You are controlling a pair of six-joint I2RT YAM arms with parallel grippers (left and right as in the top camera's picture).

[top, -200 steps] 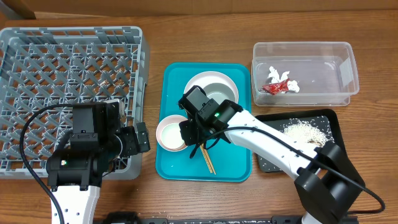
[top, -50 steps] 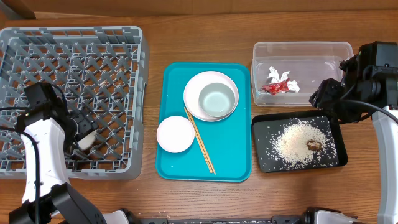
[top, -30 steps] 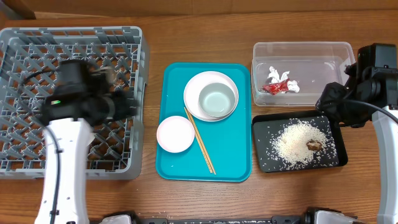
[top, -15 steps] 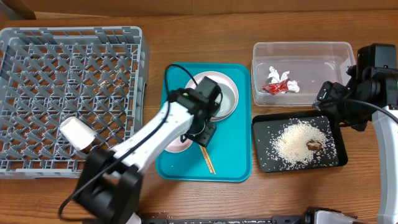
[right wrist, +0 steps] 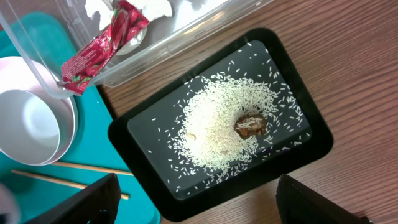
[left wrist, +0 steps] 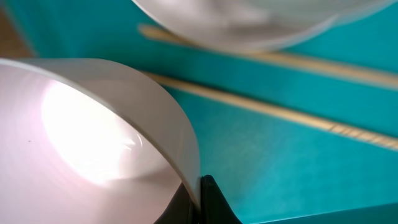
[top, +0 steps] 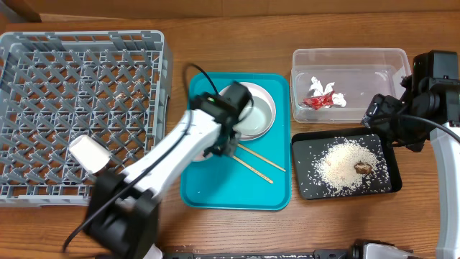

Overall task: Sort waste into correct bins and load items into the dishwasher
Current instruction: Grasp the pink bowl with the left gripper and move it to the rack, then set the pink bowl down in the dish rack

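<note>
Currently the left gripper [left wrist: 196,202] is reaching down onto the teal tray [top: 215,191] and pinching the rim of the pink bowl [left wrist: 87,124]. One dark finger is pressing against the outside of the wall and the other seems to be sitting just inside it. In the overhead view the arm is covering most of that bowl. Just beside the bowl, the chopsticks [top: 255,162] are lying flat on the tray, slanting toward its right side. At the tray's far end the white plate [top: 260,91] is sitting with the grey-green bowl [top: 255,115] resting inside it. The grey dish rack [top: 43,43] is standing on the table [top: 230,50] to the left of the tray. On the right, the right gripper [top: 392,124] is hanging above the far right corner of the black tray [top: 296,169] with its fingers spread wide and nothing between them. The rice [top: 339,162] is lying heaped in the middle of that tray, with the brown scrap [top: 363,167] resting on the heap. Beyond it, the clear tub [top: 402,61] is holding the red wrapper [top: 316,102], which is touching the crumpled white paper [top: 318,86].
</note>
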